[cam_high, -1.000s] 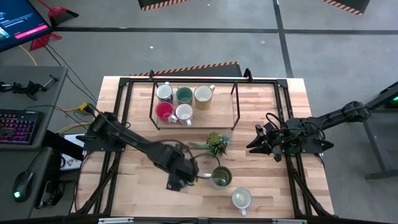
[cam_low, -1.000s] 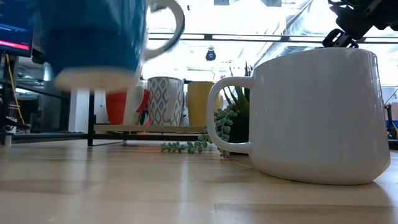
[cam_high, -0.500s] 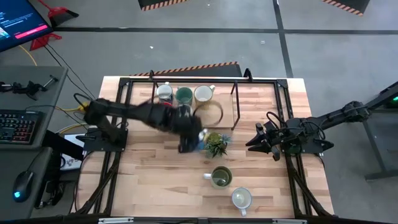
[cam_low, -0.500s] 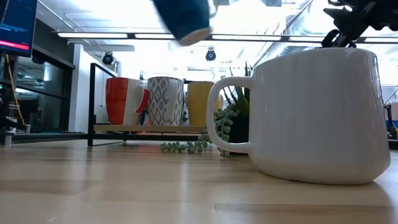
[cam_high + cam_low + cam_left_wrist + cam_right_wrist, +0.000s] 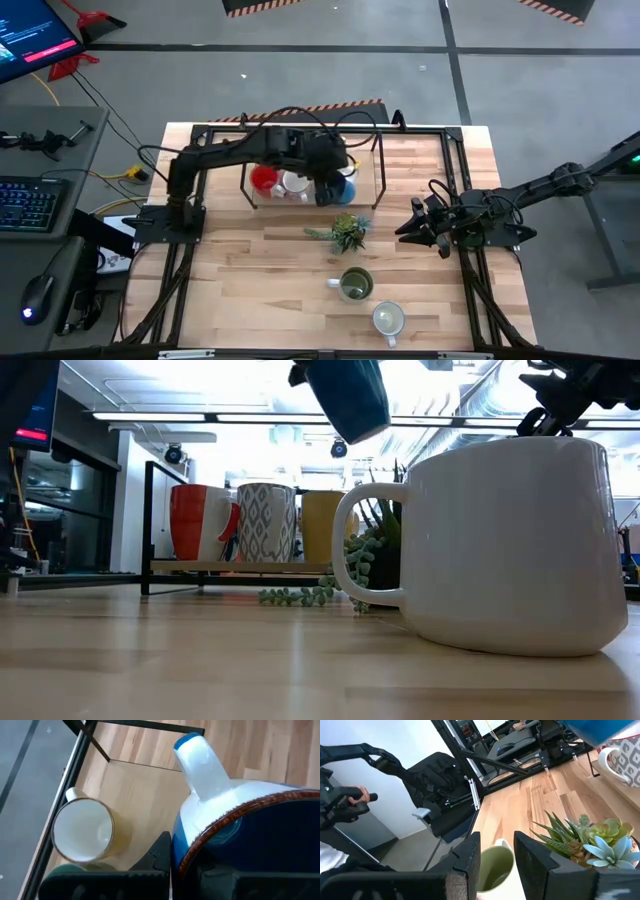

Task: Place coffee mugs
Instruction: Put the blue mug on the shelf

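My left gripper (image 5: pixel 333 188) hangs over the right part of the wooden tray (image 5: pixel 364 168) at the table's far middle, shut on a blue mug (image 5: pixel 347 186) with a white handle. The low view shows this mug (image 5: pixel 350 395) tilted, high above the table. On the tray stand a red mug (image 5: pixel 263 180), a white one (image 5: pixel 295 183) and a cream one (image 5: pixel 84 830); the arm hides others. An olive green mug (image 5: pixel 355 285) and a white mug (image 5: pixel 388 320) stand near the front edge. My right gripper (image 5: pixel 412 230) waits open at the table's right. My left gripper holds the blue mug by its brown-edged rim (image 5: pixel 200 845), to one side of the white handle (image 5: pixel 200 762). One finger (image 5: pixel 162 854) lies outside the wall; the other seems to be inside. The fingers slant down from above. The mug hangs tilted, clear of tray and table.
A small spiky plant (image 5: pixel 345 232) sits between the tray and the two front mugs. A black metal frame (image 5: pixel 200 150) runs around the table's far part and sides. Bare wood lies at the table's left and front left.
My left gripper has carried the blue mug from the table's near middle, beside the olive green mug, up and toward the far edge, past the plant to above the tray's right part. The mug has been lifted clear and now hangs tilted.
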{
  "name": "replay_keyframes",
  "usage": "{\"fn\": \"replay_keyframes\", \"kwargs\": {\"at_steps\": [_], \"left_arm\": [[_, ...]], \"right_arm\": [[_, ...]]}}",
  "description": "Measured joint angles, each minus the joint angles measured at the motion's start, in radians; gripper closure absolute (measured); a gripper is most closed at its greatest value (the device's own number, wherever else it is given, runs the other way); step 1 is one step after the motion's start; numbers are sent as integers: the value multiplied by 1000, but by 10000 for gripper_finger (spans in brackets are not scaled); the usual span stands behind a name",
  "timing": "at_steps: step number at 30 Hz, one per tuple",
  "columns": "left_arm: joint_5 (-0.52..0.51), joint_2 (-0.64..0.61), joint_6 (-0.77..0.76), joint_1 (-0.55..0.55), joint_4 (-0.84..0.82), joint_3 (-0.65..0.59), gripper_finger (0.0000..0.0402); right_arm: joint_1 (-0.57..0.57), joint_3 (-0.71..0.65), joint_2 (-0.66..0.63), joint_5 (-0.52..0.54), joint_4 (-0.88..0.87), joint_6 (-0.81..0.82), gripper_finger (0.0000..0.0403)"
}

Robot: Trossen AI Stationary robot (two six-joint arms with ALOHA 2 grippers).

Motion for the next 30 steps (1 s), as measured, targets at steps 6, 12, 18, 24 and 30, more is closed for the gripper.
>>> {"fn": "replay_keyframes", "kwargs": {"at_steps": [6, 12, 18, 24, 30], "left_arm": [[1, 99, 64, 0, -24, 47, 398], [2, 167, 134, 6, -46, 47, 398], [-13, 180, 233, 28, -46, 47, 398], [-36, 180, 407, 53, -47, 46, 398], [-11, 217, 516, 53, -37, 44, 398]], "right_arm": [[0, 0, 0, 0, 0, -5, 304], [0, 0, 0, 0, 0, -7, 304], [0, 0, 0, 0, 0, -8, 304], [0, 0, 0, -1, -1, -8, 304], [0, 0, 0, -1, -8, -8, 304]]}}
